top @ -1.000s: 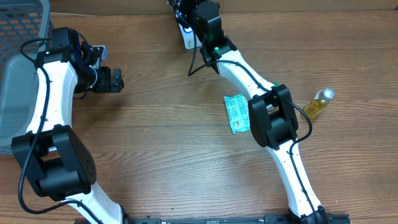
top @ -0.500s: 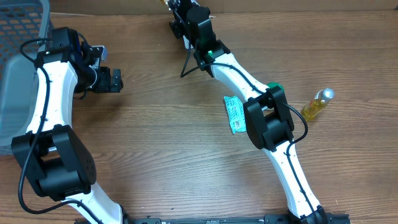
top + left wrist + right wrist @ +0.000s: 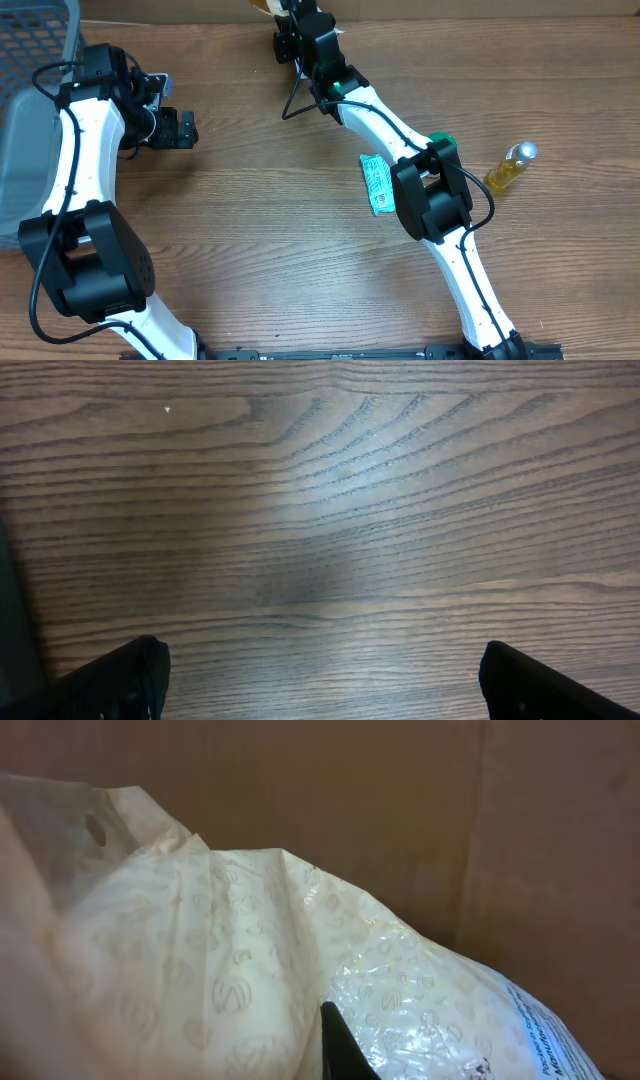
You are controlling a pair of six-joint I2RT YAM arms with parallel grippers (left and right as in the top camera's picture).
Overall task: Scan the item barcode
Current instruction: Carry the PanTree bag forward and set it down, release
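Observation:
A cream plastic packet (image 3: 200,950) with a faint printed pattern and small text at its lower right fills the right wrist view, in front of a brown cardboard wall (image 3: 400,810). My right gripper (image 3: 340,1042) is shut on the packet, with one dark fingertip pressed into the film. Overhead, the right gripper (image 3: 292,22) sits at the table's far edge, and only a yellowish corner of the packet (image 3: 262,5) shows at the top of the frame. No barcode is visible. My left gripper (image 3: 186,129) (image 3: 320,680) hangs wide open over bare wood at the left, holding nothing.
A green packet (image 3: 377,184) lies on the table beside the right arm's elbow. A small yellow bottle (image 3: 511,166) lies at the right. A grey mesh basket (image 3: 28,100) stands at the far left edge. A thin black cable (image 3: 296,92) loops below the right wrist.
The right gripper has lowered the packet a little at the far edge, and most of it is still outside the overhead view. The left arm has not moved.

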